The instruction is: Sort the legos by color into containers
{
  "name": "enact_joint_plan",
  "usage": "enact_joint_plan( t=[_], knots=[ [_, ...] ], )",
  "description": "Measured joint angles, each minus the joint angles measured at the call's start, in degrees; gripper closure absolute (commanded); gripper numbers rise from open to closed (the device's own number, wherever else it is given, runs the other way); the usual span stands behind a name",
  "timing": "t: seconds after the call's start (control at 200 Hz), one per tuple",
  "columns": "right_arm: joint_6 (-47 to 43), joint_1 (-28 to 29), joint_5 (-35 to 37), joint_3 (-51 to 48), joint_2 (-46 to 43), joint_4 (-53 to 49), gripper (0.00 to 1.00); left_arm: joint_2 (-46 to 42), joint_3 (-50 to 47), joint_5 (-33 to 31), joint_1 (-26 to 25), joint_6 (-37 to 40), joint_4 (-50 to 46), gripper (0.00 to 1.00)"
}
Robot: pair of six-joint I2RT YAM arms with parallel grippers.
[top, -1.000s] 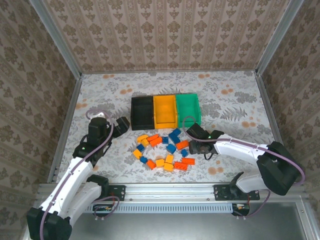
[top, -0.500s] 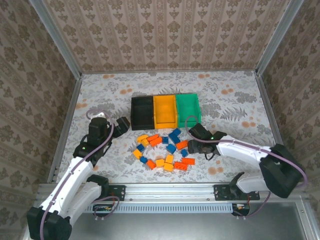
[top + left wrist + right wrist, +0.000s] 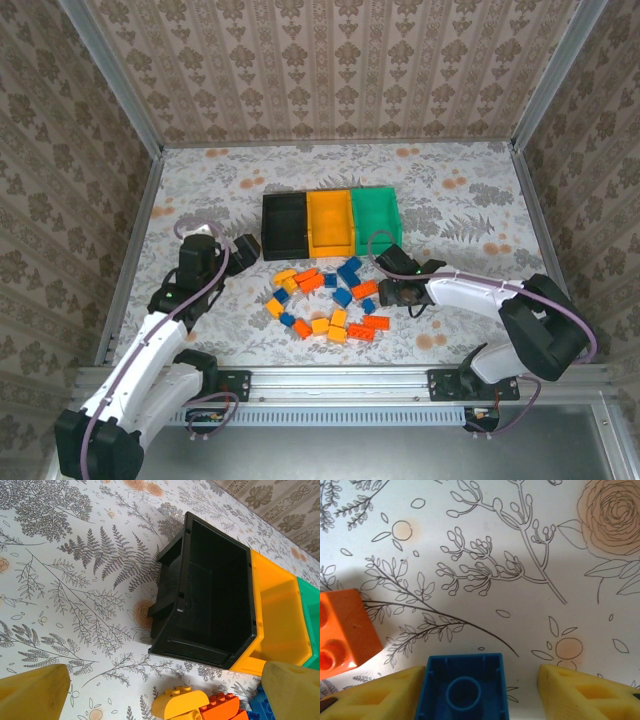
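Patterned wallpaper (image 3: 340,60) closes in a counter (image 3: 470,200) printed with ferns and flowers. Two white arms reach out from the near edge. The left arm (image 3: 150,350) stretches up its own side, and the right arm (image 3: 480,295) bends in toward the middle.

Toward the back of the counter three bins stand joined in a row: a black bin (image 3: 285,225), an orange-yellow bin (image 3: 329,222) and a green bin (image 3: 375,218). Just in front of them the legos (image 3: 325,300) lie loose on the counter in one cluster, with yellow-orange, red-orange and blue mixed together.

The left end effector (image 3: 245,250) sits just left of the black bin's near corner. Its yellow fingers (image 3: 32,692) are spread wide with nothing between them.

The right end effector (image 3: 386,294) is low at the right edge of the cluster, its jaws parted around a blue brick (image 3: 462,687). The brick touches one pad (image 3: 370,695) and stands clear of the other, so it is not clamped. Its hollow underside faces the wrist camera. A red-orange brick (image 3: 345,632) lies near it on the counter.
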Motion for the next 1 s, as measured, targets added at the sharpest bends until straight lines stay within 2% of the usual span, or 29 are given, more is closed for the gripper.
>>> enact_joint_plan(
  t=[0.225,0.37,0.49,0.6,0.905,1.0],
  knots=[
    [0.1,-0.6,0.1,0.5,0.5,0.3,0.70,0.5,-0.3,0.0,0.0,0.0,0.2,0.00],
    [-0.5,-0.6,-1.3,1.5,-0.7,0.1,0.80,0.5,-0.3,0.0,0.0,0.0,0.2,0.00],
    [-1.8,-0.7,-1.7,6.3,-4.0,-2.1,0.80,0.6,-0.3,0.0,0.0,0.0,0.2,0.00],
    [-2.7,-1.6,-1.6,14.2,-3.1,-2.0,0.80,1.6,-0.3,0.0,-0.5,0.0,0.2,0.00],
    [-3.3,-7.1,0.1,30.9,17.2,1.3,0.75,5.2,0.4,0.9,-1.3,0.0,-5.1,0.07],
    [-3.3,-8.3,0.7,34.3,21.7,0.8,0.66,5.2,0.4,1.4,-2.1,0.0,-5.2,0.08]
  ],
)
